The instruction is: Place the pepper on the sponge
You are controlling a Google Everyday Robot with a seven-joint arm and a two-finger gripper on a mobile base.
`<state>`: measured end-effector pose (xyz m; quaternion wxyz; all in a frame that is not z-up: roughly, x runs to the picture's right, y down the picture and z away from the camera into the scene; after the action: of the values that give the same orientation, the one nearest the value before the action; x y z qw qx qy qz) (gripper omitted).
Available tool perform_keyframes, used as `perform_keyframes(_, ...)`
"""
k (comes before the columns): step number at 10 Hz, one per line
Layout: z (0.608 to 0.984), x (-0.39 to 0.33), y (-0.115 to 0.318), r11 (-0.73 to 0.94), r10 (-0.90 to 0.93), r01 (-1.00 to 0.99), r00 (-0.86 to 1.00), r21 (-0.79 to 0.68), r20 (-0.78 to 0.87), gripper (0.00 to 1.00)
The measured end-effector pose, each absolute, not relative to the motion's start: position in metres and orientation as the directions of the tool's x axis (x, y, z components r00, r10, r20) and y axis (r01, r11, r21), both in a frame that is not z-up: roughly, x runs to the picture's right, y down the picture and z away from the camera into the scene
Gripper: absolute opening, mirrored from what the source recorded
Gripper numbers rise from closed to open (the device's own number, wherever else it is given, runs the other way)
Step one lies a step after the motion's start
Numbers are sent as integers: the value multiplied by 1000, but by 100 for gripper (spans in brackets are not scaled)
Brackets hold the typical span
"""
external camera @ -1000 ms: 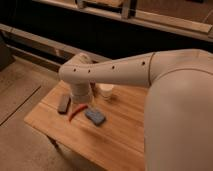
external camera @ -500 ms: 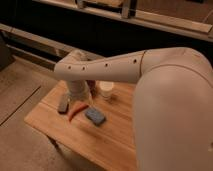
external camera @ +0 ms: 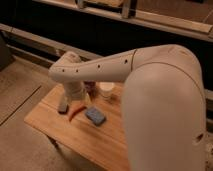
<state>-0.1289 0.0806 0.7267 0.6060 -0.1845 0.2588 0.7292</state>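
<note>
In the camera view, a light wooden table [external camera: 107,142] is seen from above, with a dark wall and pale rails behind it. Much of the right side is covered by the robot's bulky white arm [external camera: 150,85], which reaches leftwards over the table and bends down near the back-left corner. The gripper [external camera: 75,101] is found at the lower end of that bend, well above the left part of the table. Whether it is wide, narrow or holding anything cannot be told.

The slim curved red-orange chili pepper [external camera: 76,112] is seen lying flat on the tabletop near the left edge, its point turned towards the front. A grey rectangular block [external camera: 62,106] lies just beside it on the left. A blue rectangular sponge [external camera: 95,116] lies just to its right, apart from it. Towards the back edge, a white cup [external camera: 106,91] stands upright, with a dark can [external camera: 91,88] just to its left.
</note>
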Motion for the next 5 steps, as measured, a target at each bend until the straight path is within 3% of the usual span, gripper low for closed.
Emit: perform_keyframes(5,728,-129,82,-140,786,-977,-210,163,-582,65)
